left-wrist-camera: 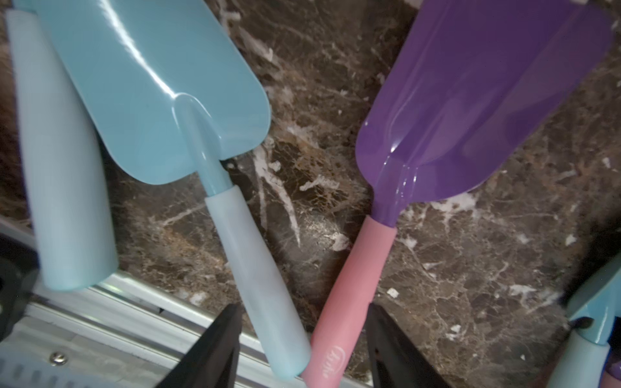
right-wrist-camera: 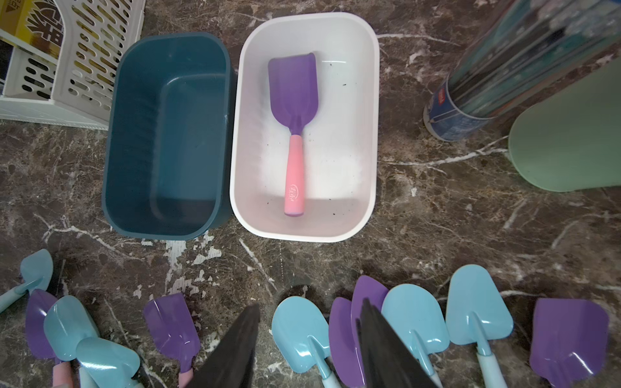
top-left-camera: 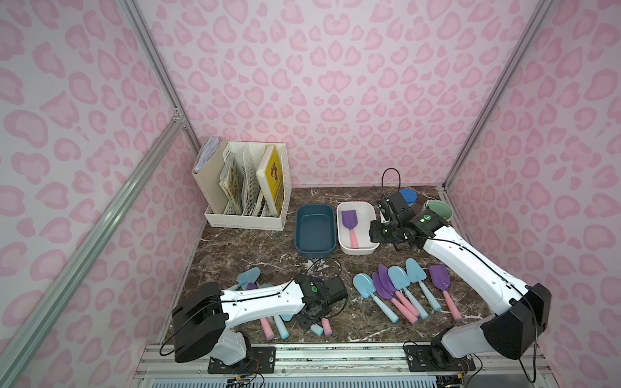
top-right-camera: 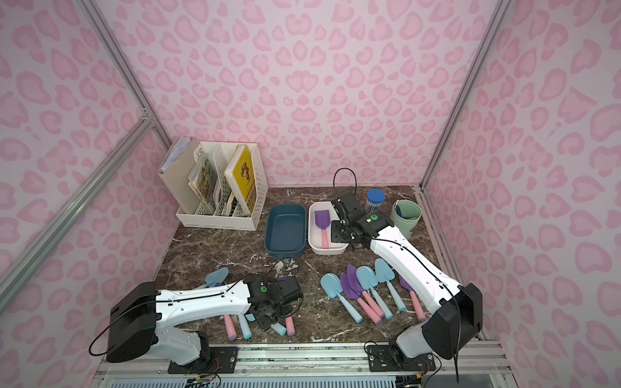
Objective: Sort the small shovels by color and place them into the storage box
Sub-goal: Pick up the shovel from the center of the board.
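Observation:
Two storage boxes stand side by side at the back: a dark blue box point(top-left-camera: 316, 250) point(right-wrist-camera: 134, 134) that is empty, and a white box point(top-left-camera: 358, 250) point(right-wrist-camera: 302, 231) holding one purple shovel with a pink handle point(top-left-camera: 350, 225) point(right-wrist-camera: 292, 94). Several small shovels, light blue and purple, lie in a row at the front right point(top-left-camera: 400, 289) point(top-right-camera: 366, 289). More lie under my left arm point(top-left-camera: 248, 277). My left gripper point(left-wrist-camera: 304, 307) point(top-left-camera: 307, 322) is open low over the table, straddling the ends of a light blue shovel point(left-wrist-camera: 161, 94) and a purple shovel point(left-wrist-camera: 470, 100). My right gripper point(right-wrist-camera: 309, 304) point(top-left-camera: 400, 248) hangs open and empty just right of the white box.
A white file organizer with books point(top-left-camera: 248, 198) fills the back left corner. A clear tube with a blue cap point(top-left-camera: 408, 196) and a green cup point(top-left-camera: 438, 210) stand at the back right. An aluminium rail point(top-left-camera: 302, 356) runs along the table's front edge, close to the left shovels' handles.

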